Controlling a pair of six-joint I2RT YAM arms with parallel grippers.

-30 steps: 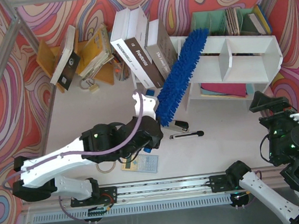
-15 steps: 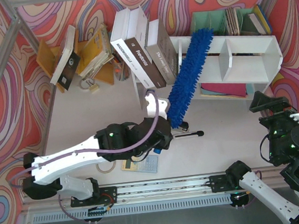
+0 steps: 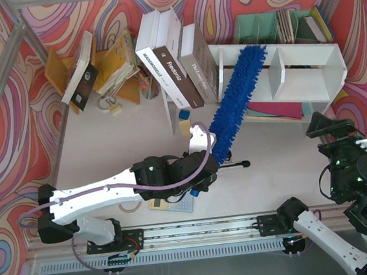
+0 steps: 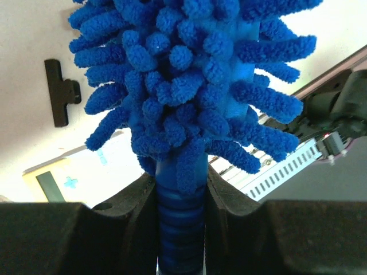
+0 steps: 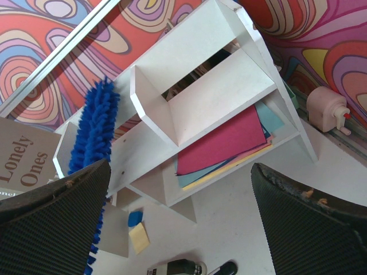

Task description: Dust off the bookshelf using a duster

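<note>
The white bookshelf (image 3: 307, 67) stands at the back right, its two compartments split by a central divider; it also shows in the right wrist view (image 5: 212, 91). The fluffy blue duster (image 3: 235, 100) slants from my left gripper (image 3: 206, 156) up across the shelf's left compartment, with its tip just left of the divider. In the left wrist view my left gripper (image 4: 180, 220) is shut on the duster's ribbed blue handle, below the fluffy head (image 4: 189, 86). My right gripper (image 5: 179, 172) is open and empty, in front of the shelf's right end (image 3: 329, 127). The duster (image 5: 94, 129) shows at the shelf's left.
Large books (image 3: 169, 61) lean left of the shelf. A green file organiser (image 3: 270, 25) stands behind it, and a yellow book rack (image 3: 59, 65) at back left. Coloured papers (image 3: 275, 110) lie in the lower tier. A pen (image 3: 235, 165), stapler (image 5: 178, 267) and calculator (image 3: 177, 203) lie near the left arm.
My left arm has moved down and slightly right with the duster. The duster's head has shifted only slightly and is still across the shelf's left half. The right arm is still.
</note>
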